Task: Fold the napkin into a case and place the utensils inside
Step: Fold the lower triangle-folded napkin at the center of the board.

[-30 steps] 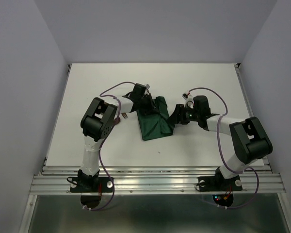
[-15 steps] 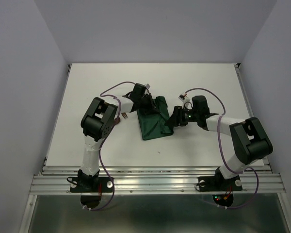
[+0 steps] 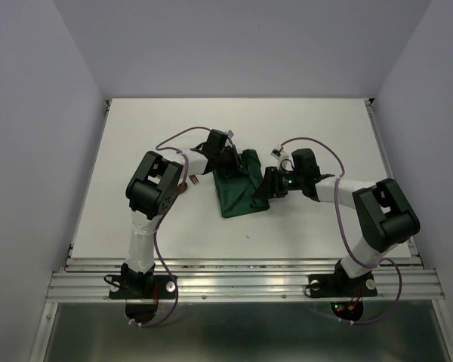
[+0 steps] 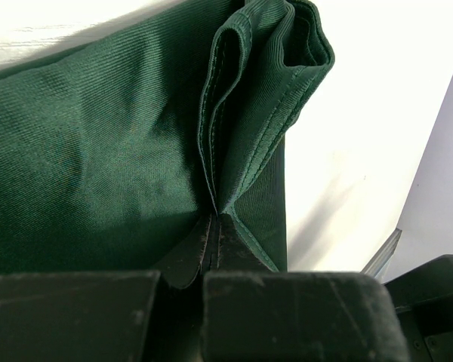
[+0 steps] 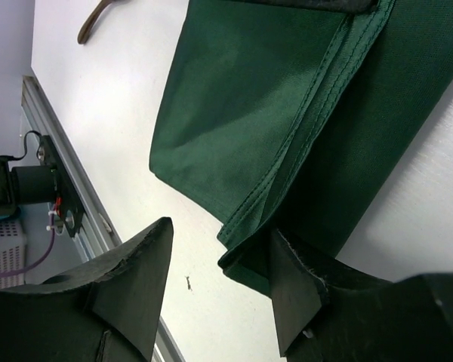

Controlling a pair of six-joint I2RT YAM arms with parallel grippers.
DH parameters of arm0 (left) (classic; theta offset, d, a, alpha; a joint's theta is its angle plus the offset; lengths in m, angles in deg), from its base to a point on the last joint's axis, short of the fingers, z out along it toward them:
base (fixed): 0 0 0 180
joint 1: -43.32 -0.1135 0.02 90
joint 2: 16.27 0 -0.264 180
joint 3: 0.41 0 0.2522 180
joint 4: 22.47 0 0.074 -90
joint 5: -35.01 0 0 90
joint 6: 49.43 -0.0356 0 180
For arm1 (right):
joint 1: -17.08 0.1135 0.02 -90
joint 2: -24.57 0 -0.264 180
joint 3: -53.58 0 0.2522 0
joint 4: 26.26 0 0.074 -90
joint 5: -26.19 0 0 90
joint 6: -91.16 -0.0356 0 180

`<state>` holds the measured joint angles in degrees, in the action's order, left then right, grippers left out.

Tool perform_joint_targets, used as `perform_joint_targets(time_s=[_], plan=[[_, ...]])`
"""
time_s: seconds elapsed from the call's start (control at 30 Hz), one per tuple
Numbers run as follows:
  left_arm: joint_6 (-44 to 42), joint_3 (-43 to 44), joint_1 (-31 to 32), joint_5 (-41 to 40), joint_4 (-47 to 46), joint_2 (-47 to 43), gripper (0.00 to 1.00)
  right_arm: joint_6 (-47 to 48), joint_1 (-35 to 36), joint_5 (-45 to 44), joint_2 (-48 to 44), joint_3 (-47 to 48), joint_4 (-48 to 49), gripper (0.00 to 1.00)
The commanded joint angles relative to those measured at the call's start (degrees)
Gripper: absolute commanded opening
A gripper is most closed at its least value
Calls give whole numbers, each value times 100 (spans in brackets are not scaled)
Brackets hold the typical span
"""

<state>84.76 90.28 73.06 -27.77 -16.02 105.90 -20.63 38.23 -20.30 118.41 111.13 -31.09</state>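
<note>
- Left gripper (image 4: 214,240) clamped on a fold of the napkin (image 4: 98,151).
- Right gripper (image 5: 219,234): jaws apart, straddling the napkin's corner.
- Wooden utensil (image 5: 94,21) lies nearby on the table (image 5: 98,113).

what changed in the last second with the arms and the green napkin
The right gripper slid a little left, in toward the right edge of the napkin; its open jaws now stand on either side of a napkin corner. Nothing was newly grasped or let go. The left gripper stayed pinched on the napkin's folded edge, and the napkin did not visibly shift.
</note>
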Motion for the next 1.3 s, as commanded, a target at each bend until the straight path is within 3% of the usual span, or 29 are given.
perform_joint_targets(time_s=[0.0, 0.43, 0.53, 0.97, 1.27], plan=[[-94, 51, -29, -59, 54, -18, 0, 113, 179, -53, 160, 279, -31, 56], [-68, -28, -38, -68, 81, -158, 0, 253, 364, -553, 486, 218, -365, 51], [-94, -20, -38, -68, 133, -272, 6, 236, 364, -633, 486, 148, -374, 50], [-411, 77, -38, -393, 661, -975, 64, 244, 364, -712, 582, 200, -357, 47], [-419, 279, -38, -560, 687, -853, 65, 244, 364, -694, 565, 244, -383, 47]])
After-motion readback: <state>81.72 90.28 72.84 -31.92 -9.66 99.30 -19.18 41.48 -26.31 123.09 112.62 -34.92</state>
